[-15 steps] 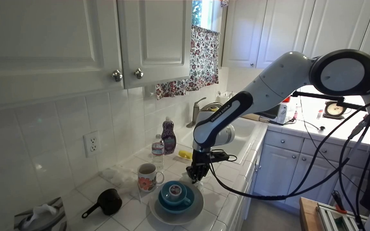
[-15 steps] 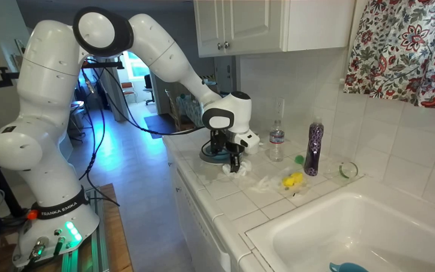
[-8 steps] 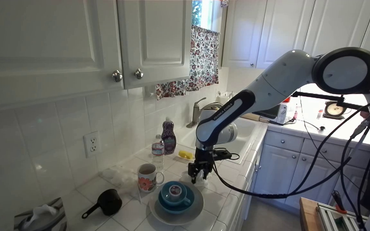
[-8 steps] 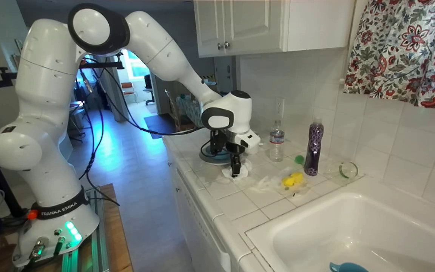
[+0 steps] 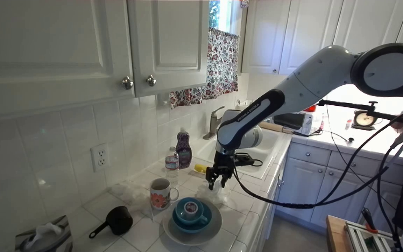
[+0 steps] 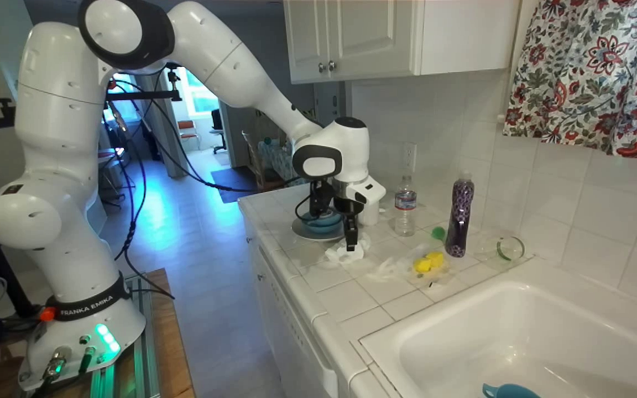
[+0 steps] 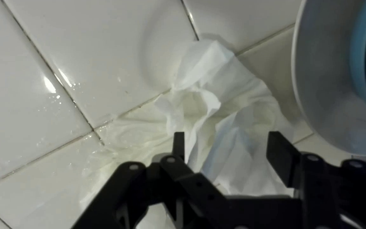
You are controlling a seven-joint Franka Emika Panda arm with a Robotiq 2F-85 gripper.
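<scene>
Crumpled paper [image 7: 230, 108] stands in folds beneath your spread-apart tool [image 7: 227, 146], perhaps because only a soaked-looking edge clings flat to the wet table [image 7: 122, 57] beside the plate [image 7: 319, 105].

Thin, crinkled, papery folds here on the tissue [image 7: 243, 121], matt finish on the gripper [image 7: 226, 136], and there's glossy tile across the counter [image 7: 106, 60], clear plastic water bottle [image 6: 405, 209], smooth metal faucet [image 5: 213, 124]!
</scene>
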